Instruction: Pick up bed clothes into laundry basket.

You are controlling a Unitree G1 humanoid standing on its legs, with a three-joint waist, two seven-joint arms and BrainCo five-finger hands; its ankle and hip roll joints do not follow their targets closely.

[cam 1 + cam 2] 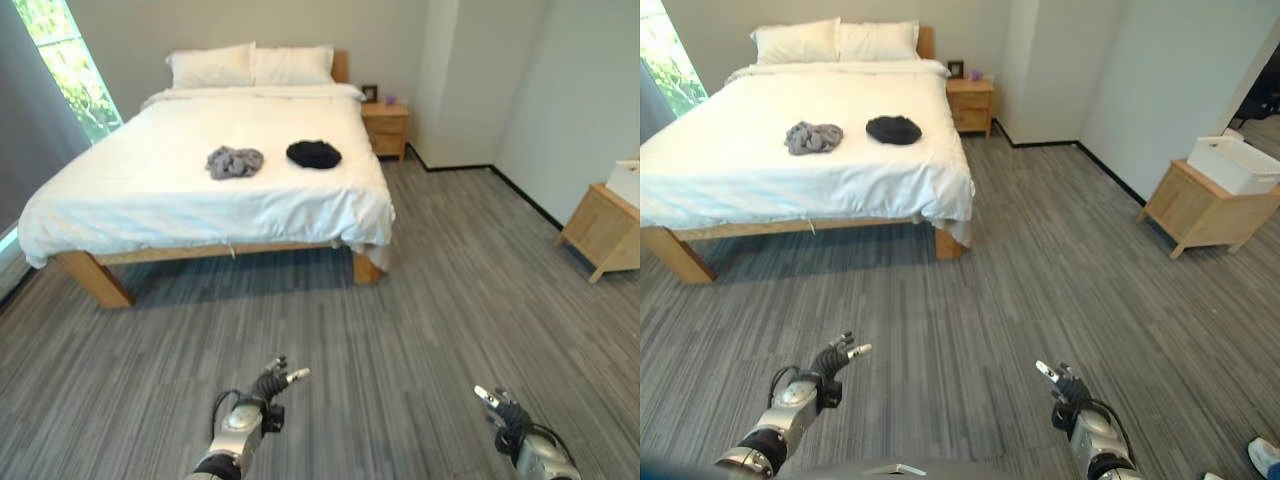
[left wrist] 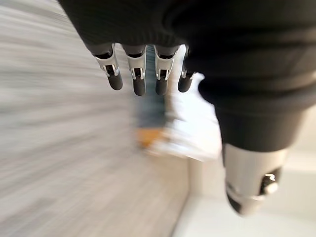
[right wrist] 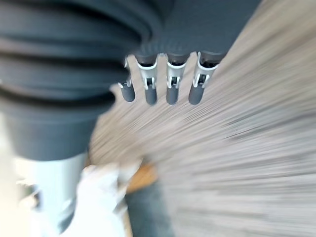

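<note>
Two crumpled garments lie on the white bed (image 1: pixel 150 200): a grey one (image 1: pixel 234 161) near the middle and a black one (image 1: pixel 314 154) just to its right. A white laundry basket (image 1: pixel 1234 163) stands on a low wooden cabinet (image 1: pixel 1200 212) at the far right. My left hand (image 1: pixel 268 386) hangs low over the floor well short of the bed, fingers straight and holding nothing. My right hand (image 1: pixel 1065 385) is low on the right, also open and empty, with its fingers (image 3: pixel 171 86) straight in the right wrist view.
Grey plank flooring lies between me and the bed. A wooden nightstand (image 1: pixel 386 127) stands right of the headboard with small items on it. Two pillows (image 1: pixel 250 65) sit at the bed's head. A window (image 1: pixel 65 60) is at far left.
</note>
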